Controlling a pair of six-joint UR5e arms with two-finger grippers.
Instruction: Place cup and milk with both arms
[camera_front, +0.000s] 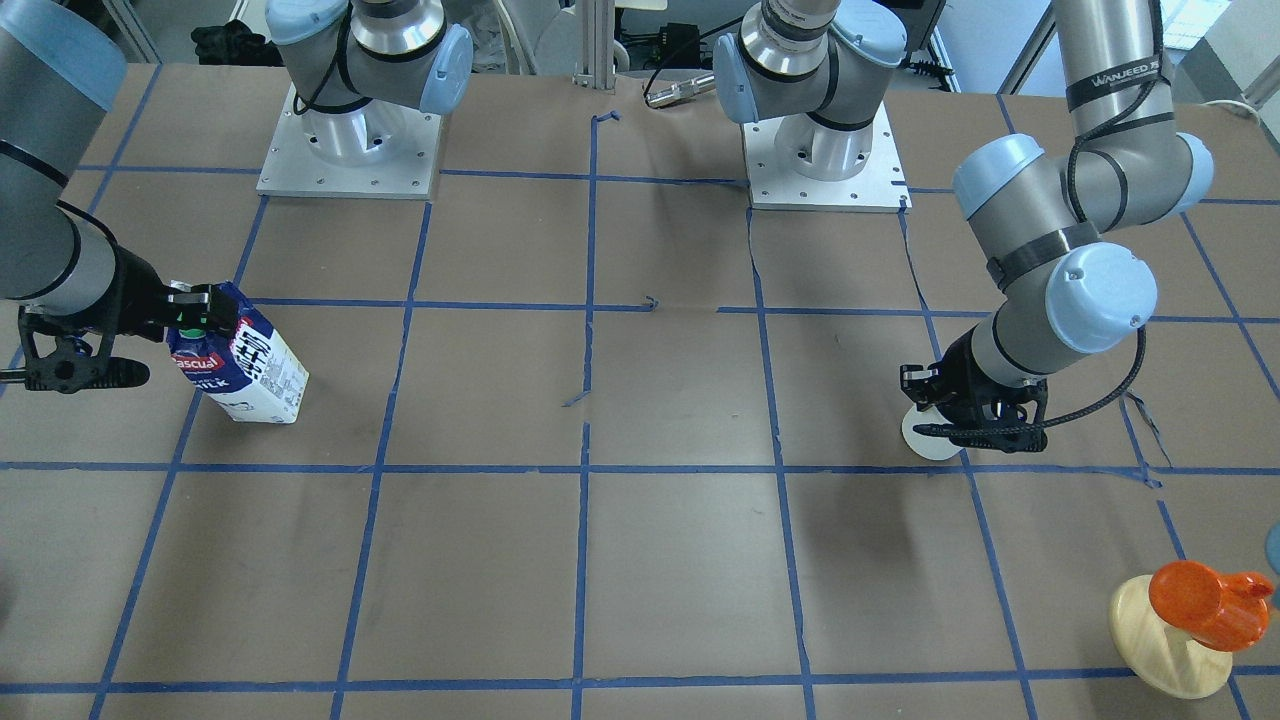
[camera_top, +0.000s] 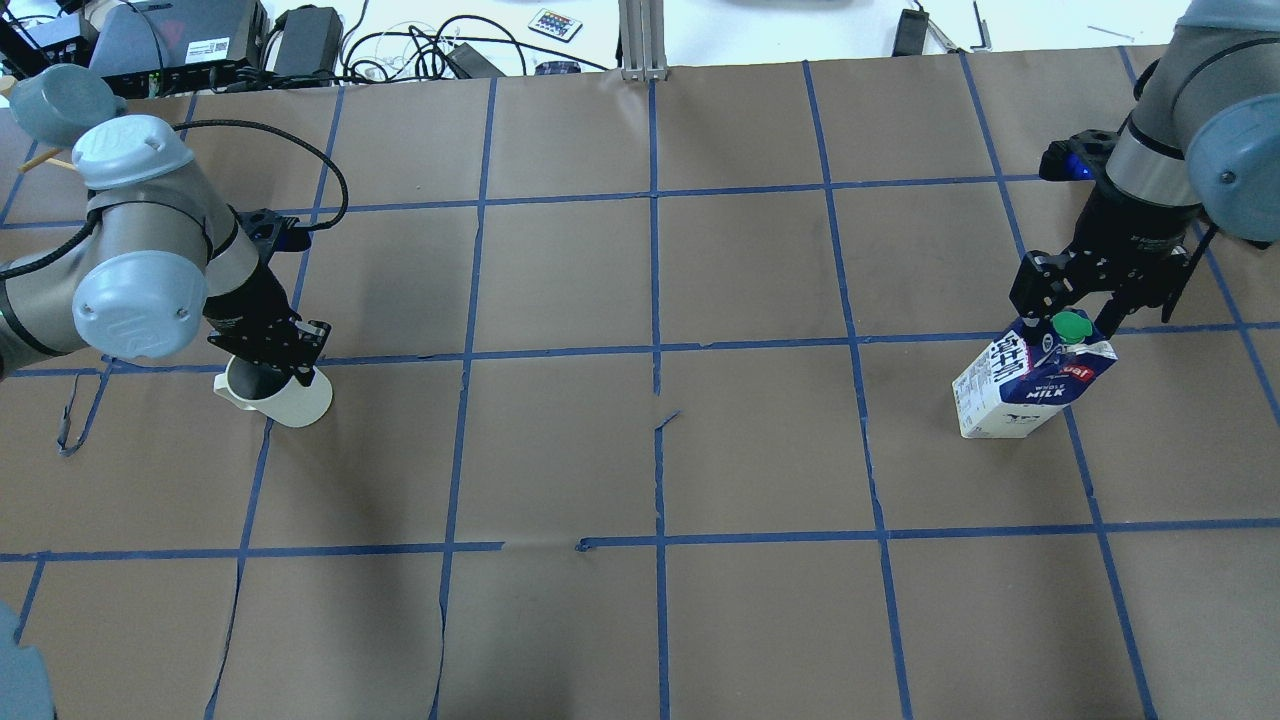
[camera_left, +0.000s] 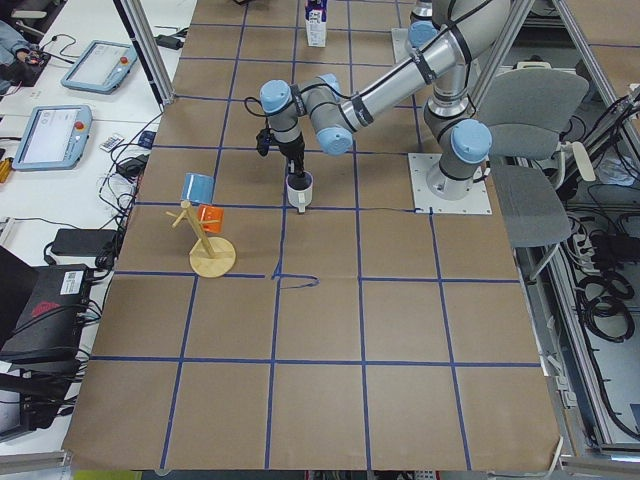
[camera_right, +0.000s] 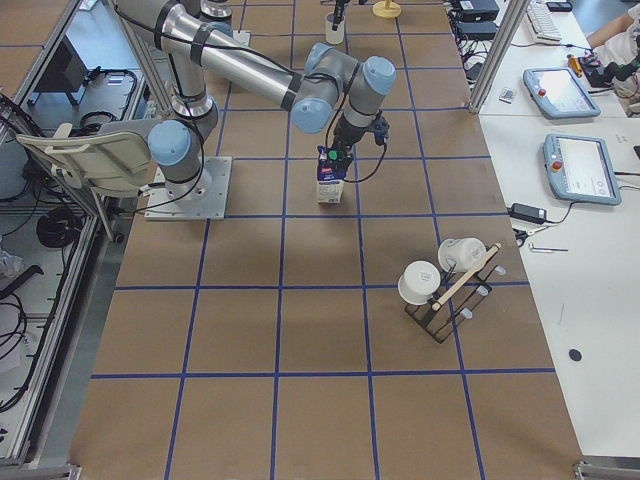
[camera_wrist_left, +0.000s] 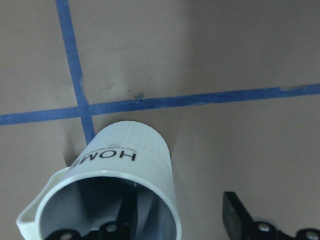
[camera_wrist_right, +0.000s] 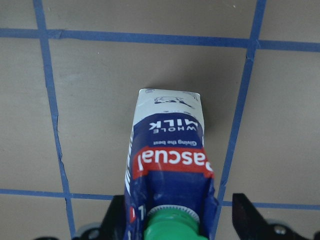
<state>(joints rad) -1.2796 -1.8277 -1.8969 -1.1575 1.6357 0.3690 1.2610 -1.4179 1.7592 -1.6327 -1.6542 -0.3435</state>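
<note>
The white cup (camera_top: 290, 400) stands on the brown table in the left half of the overhead view. It also shows in the front view (camera_front: 925, 437) and the left wrist view (camera_wrist_left: 125, 165). My left gripper (camera_top: 270, 365) is closing on the cup's wall, one finger inside and the other finger (camera_wrist_left: 232, 215) outside, apart from the wall. The blue and white milk (camera_top: 1020, 385) carton stands at the right, also in the front view (camera_front: 250, 370) and the right wrist view (camera_wrist_right: 170, 145). My right gripper (camera_top: 1065, 315) sits around its green-capped top, jaws slightly apart from the carton.
A wooden mug stand (camera_front: 1170, 640) with an orange mug (camera_front: 1205, 600) stands at the table's end beyond the cup. A rack with white cups (camera_right: 440, 285) stands off to one side of the milk. The arm bases (camera_front: 350, 150) (camera_front: 825, 160) stand at the robot's edge.
</note>
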